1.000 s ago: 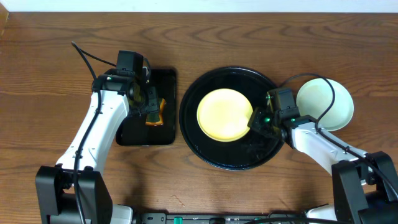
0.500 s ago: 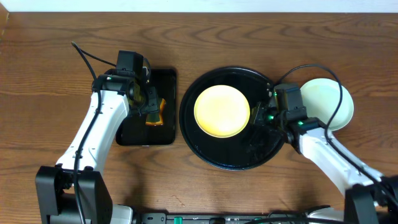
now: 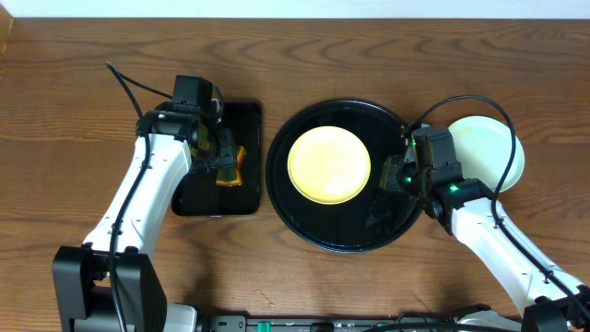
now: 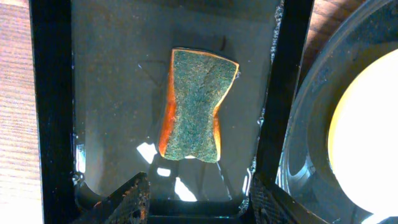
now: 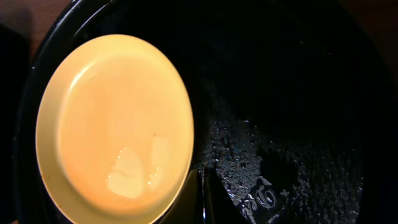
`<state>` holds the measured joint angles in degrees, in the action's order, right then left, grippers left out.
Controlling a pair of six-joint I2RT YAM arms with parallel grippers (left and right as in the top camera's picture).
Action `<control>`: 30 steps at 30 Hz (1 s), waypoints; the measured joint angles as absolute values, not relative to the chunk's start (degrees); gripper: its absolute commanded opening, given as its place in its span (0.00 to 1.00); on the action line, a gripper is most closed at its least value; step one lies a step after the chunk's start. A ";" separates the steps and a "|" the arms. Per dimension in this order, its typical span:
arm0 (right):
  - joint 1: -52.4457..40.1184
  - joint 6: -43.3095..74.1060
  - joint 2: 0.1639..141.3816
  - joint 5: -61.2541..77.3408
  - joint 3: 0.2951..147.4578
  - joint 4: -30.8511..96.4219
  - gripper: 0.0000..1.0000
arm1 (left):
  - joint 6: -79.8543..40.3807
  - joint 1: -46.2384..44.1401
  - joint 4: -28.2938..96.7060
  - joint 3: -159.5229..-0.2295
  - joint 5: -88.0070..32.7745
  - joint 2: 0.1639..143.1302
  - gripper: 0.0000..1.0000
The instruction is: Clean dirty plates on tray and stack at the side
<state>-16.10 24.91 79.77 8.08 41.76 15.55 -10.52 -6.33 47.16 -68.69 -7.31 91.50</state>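
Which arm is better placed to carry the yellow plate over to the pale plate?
Probably the right. The right gripper, shut, sits at the yellow plate edge, and the pale plate lies beside that arm. The left gripper hangs open above the sponge.

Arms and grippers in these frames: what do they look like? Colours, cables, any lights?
The left arm and right arm both have white shells with black joints and bases. The left gripper and right gripper are black. A thin black cable loops above the right wrist, and another trails off the left. A green light glows on the right arm.
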 measured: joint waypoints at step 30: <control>-17.76 14.63 97.45 9.43 55.68 21.32 0.31 | -10.52 -6.33 46.92 -68.69 -7.29 91.50 0.54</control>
<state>-17.76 14.63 97.45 9.43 55.68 21.32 -10.52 -6.33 46.92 -68.69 -7.29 91.50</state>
